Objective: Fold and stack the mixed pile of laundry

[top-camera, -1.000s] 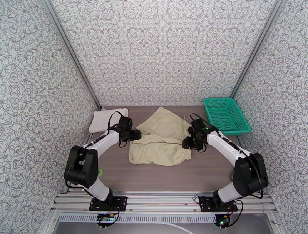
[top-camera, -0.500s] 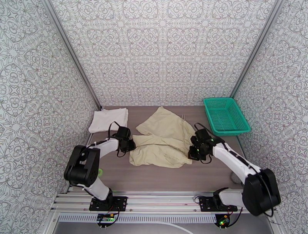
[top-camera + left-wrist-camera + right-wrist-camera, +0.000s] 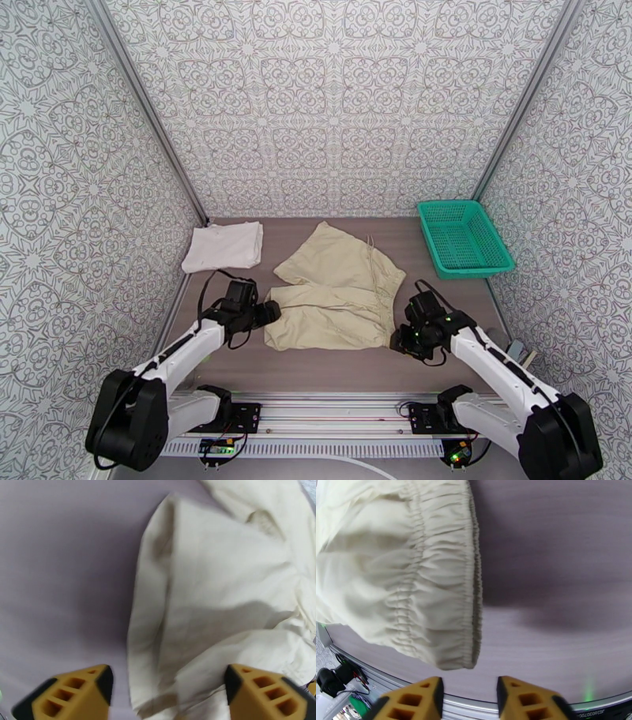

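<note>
Top view: the beige shorts lie flat at mid-table, waistband to the right. The white T-shirt sits folded at far left and the green basket at far right. Both arms have drawn back nearer since half a second ago.

Left wrist: left gripper spread wide, cloth edge below, unclamped.

Right wrist: right gripper slightly parted, empty, the gathered waistband just beyond.

Grey-brown table, patterned walls.

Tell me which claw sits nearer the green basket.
Right. The right claw hangs by the waistband of the shorts, on the same side of the table as the basket. The left claw is across the shorts, by their opposite edge.
</note>
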Robot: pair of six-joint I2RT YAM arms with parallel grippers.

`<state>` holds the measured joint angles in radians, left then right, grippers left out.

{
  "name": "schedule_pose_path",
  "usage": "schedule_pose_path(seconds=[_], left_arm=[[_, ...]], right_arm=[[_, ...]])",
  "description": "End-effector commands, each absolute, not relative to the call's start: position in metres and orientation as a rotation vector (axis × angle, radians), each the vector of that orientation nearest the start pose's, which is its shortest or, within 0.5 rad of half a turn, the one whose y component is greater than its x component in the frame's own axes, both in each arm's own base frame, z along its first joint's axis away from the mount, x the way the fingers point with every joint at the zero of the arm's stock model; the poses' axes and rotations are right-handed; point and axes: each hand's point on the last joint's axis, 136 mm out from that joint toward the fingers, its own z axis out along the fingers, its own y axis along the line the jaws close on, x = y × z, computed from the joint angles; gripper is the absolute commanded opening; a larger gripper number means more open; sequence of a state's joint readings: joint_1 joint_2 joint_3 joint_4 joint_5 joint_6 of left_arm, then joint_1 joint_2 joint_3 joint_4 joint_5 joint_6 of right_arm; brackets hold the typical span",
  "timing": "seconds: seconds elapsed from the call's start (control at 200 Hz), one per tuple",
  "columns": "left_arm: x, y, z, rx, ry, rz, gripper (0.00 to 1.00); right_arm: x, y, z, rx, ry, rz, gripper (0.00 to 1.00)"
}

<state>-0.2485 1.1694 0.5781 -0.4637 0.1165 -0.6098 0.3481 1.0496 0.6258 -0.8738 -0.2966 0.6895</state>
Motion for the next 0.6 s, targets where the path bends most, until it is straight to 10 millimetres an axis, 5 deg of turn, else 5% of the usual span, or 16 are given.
schedule_pose_path(seconds=[0.0, 0.22, 0.345, 0.45, 0.59], left_arm=[[0.236, -0.082, 0.045, -0.542, 2.731, -0.390, 0.89], [0.234, -0.108, 0.034, -0.613, 2.716, -0.620, 0.88], [0.243, -0.129, 0.040, -0.587, 2.680, -0.752, 0.79], [0.253, -0.140, 0.048, -0.563, 2.648, -0.815, 0.59], [0.279, -0.137, 0.069, -0.530, 2.567, -0.822, 0.16]], right_arm=[[0.181, 0.121, 0.075, 0.589, 2.888, 0.658, 0.54], [0.202, 0.146, 0.066, 0.830, 2.781, 0.920, 0.64], [0.204, 0.147, 0.055, 0.873, 2.789, 0.916, 0.65], [0.208, 0.151, 0.047, 0.880, 2.794, 0.932, 0.59], [0.238, 0.156, 0.062, 0.784, 2.760, 0.903, 0.30]])
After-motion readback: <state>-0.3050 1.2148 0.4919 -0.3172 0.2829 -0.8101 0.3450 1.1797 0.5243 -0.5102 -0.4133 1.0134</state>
